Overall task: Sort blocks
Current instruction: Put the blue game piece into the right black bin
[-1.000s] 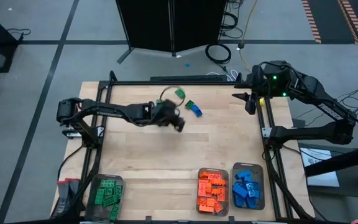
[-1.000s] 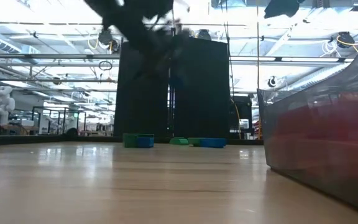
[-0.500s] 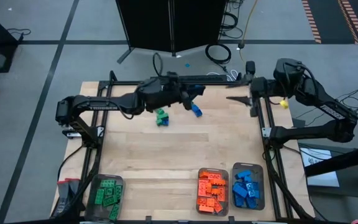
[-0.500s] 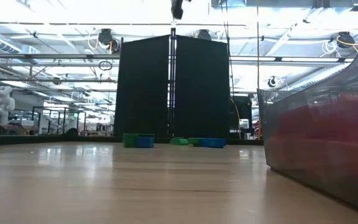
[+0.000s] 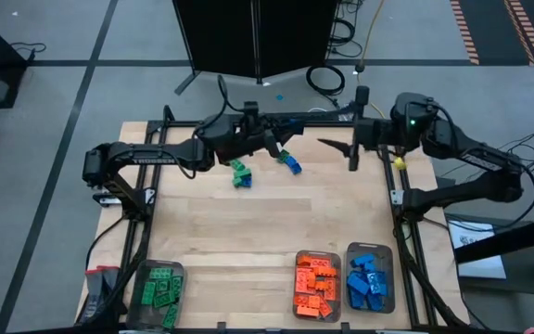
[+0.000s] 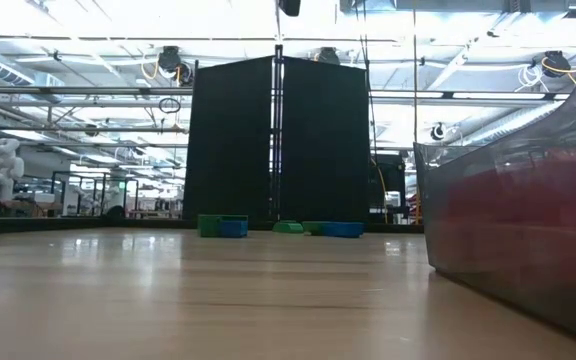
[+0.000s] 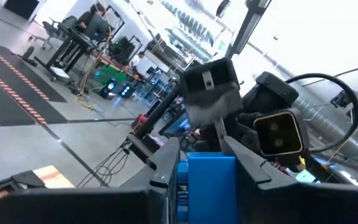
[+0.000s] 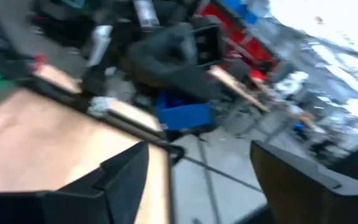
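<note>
Near edge of the table (image 5: 248, 241): three clear trays hold blocks already sorted by colour — green tray (image 5: 158, 286), orange tray (image 5: 318, 276), blue tray (image 5: 370, 276) — grouped there, probably, to leave the centre free for handling. Far edge: loose green and blue blocks (image 5: 241, 173) remain unsorted. Above them, the left gripper (image 5: 272, 139) is raised and clamps a blue block (image 7: 211, 186) between its fingers, seemingly presenting it to the right gripper (image 5: 341, 148), which faces it with fingers spread and nothing between them. In the low view both grippers are cut off overhead; the nearest tray's wall fills the side, its contents a red blur.
</note>
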Available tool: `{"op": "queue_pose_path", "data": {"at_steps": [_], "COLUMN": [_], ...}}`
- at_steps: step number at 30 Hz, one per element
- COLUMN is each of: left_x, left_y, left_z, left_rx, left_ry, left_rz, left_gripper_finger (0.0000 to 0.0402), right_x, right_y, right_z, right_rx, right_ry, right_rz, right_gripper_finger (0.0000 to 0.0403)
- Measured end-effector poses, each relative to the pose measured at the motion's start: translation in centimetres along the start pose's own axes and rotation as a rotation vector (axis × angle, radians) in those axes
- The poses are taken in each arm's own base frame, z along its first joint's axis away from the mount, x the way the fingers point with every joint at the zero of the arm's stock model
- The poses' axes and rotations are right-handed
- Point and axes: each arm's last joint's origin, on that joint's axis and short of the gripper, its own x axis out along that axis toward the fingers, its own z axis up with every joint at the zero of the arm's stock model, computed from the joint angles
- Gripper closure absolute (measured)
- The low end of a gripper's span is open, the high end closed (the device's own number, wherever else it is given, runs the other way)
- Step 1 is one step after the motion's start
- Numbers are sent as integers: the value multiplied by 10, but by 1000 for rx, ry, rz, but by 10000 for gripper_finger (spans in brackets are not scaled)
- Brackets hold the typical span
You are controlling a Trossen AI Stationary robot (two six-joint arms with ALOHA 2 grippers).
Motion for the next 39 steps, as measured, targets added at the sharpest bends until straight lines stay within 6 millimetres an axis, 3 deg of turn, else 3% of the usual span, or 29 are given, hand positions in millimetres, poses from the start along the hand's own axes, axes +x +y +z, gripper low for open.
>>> {"op": "queue_pose_path", "data": {"at_steps": [8, 34, 39], "left_x": [0, -1, -1], "left_y": [-2, -5, -5], "left_z": [3, 6, 5], "left_rx": [0, 20, 21], "left_ry": [-28, -64, -61], "left_rz": [-19, -44, -42], "left_gripper_finger": [322, 322, 322], "right_x": [18, 55, 62], "right_y": [1, 9, 11], "right_z": [7, 9, 7], "right_rx": [-5, -32, -33], "right_ry": [-58, -131, -121], "right_rz": [-71, -81, -77], "right_gripper_finger": [80, 85, 108]}}
